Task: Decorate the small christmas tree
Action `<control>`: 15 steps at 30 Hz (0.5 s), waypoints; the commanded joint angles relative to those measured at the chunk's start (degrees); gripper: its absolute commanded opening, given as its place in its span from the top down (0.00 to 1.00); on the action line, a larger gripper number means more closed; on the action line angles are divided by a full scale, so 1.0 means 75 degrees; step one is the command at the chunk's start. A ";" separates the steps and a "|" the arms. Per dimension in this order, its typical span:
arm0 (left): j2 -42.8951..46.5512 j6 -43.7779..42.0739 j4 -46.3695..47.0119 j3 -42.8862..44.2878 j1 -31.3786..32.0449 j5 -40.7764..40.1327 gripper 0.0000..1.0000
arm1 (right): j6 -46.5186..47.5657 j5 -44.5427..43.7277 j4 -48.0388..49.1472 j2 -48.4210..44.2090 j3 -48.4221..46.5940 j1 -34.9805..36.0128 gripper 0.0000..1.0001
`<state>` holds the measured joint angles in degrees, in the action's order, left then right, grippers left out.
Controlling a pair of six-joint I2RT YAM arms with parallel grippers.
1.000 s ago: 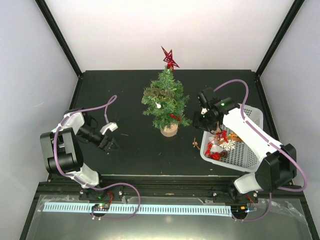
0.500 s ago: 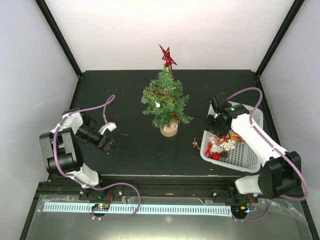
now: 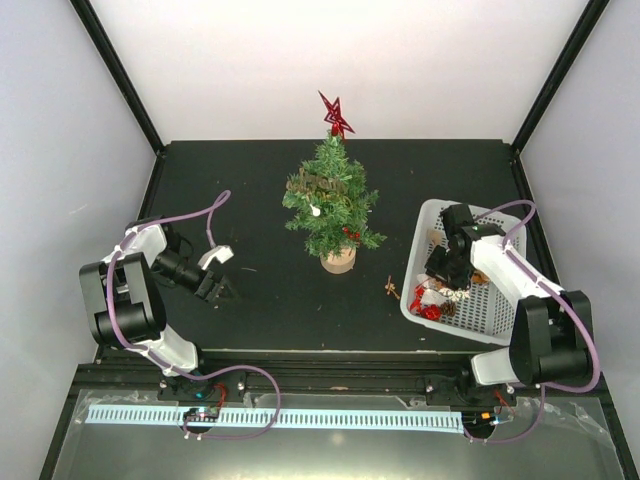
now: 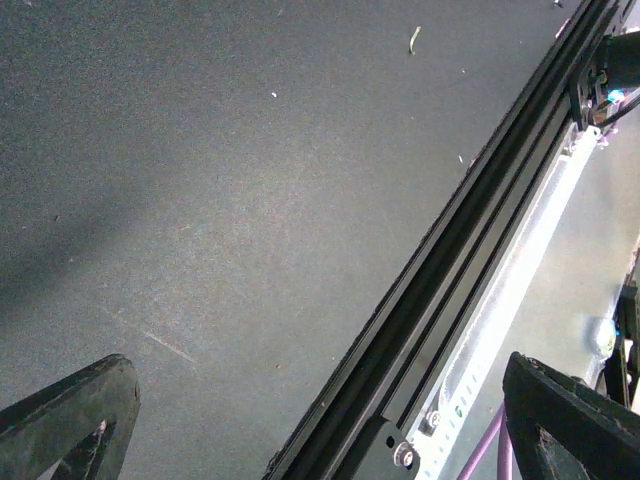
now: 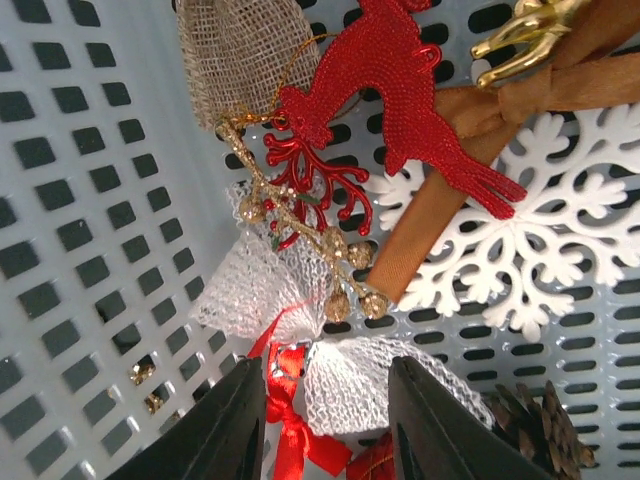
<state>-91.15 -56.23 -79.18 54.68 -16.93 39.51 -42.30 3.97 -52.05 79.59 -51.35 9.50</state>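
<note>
— Where is the small green christmas tree (image 3: 330, 205)?
— It stands up straight in the middle of the black bench (image 3: 240, 170), on its round wood foot. It already has a red star (image 3: 336, 113) on top and a white ball (image 3: 316, 211).
— What just changed?
— A second ago the right end effector (image 5: 325, 405) was up near the tree. Now it is down in the white plastic basket with holes (image 3: 432, 207), off to the tree's right. I think it is going for the next thing to hang.
— What is in the basket?
— A red glitter reindeer (image 5: 400, 90), a white snowflake (image 5: 530, 250), a little brown sack (image 5: 240, 60), a gold bead twig (image 5: 300, 230), a white net bow (image 5: 265, 295) and a pine cone (image 5: 545, 425).
— Is it holding one?
— No. Its fingers (image 5: 235, 430) are a little apart, right over the net bow, pinching nothing.
— And the left end effector (image 3: 215, 285)?
— Wide apart, holding nothing, low over the bench, well away from the tree.
</note>
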 commanded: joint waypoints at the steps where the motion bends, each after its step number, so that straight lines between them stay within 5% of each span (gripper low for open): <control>1: -0.0035 -0.0196 -0.0131 0.0105 -0.0081 0.0244 0.01 | 0.0097 0.0140 0.0667 0.0215 0.0105 -0.0142 0.64; 15: -0.0060 -0.0167 -0.0124 0.0105 -0.0133 0.0239 0.01 | 0.0204 0.0346 0.1451 0.0958 0.0298 -0.0516 0.71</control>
<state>-91.15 -56.23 -79.18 54.68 -17.32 39.51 -41.28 5.89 -44.03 85.84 -49.67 5.96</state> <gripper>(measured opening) 0.990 0.305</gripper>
